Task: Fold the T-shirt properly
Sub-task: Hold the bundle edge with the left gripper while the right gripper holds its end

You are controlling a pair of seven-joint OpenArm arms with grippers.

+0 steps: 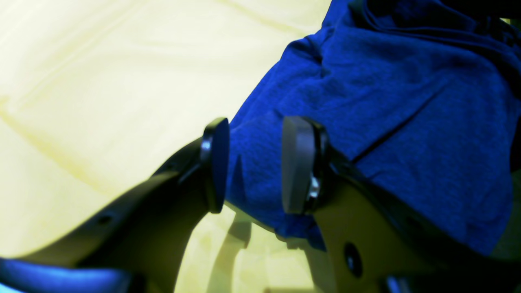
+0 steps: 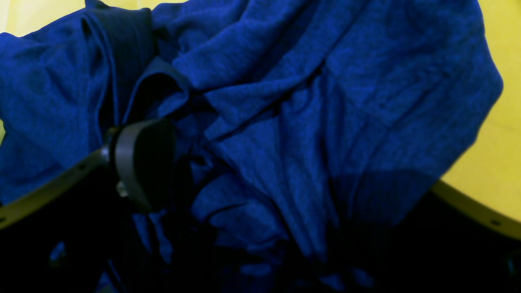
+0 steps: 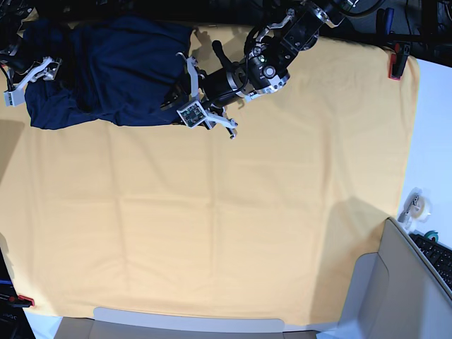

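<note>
The dark navy T-shirt (image 3: 106,67) lies bunched at the far left of the yellow cloth (image 3: 226,212). My left gripper (image 3: 185,107) is at the shirt's right edge. In the left wrist view it (image 1: 256,162) is open, with a fold of the shirt (image 1: 407,101) between the two pads (image 1: 297,162). My right gripper (image 3: 32,74) is at the shirt's left edge. In the right wrist view it (image 2: 260,179) stands wide apart in heaped shirt fabric (image 2: 305,81). One finger (image 2: 142,162) shows; the other is partly hidden under cloth.
Red clamps hold the yellow cloth at the far right (image 3: 395,63) and near left (image 3: 21,300). A tape roll (image 3: 417,205), a keyboard (image 3: 438,254) and a beige box (image 3: 395,282) are at the right edge. Cables and arm bases line the far edge.
</note>
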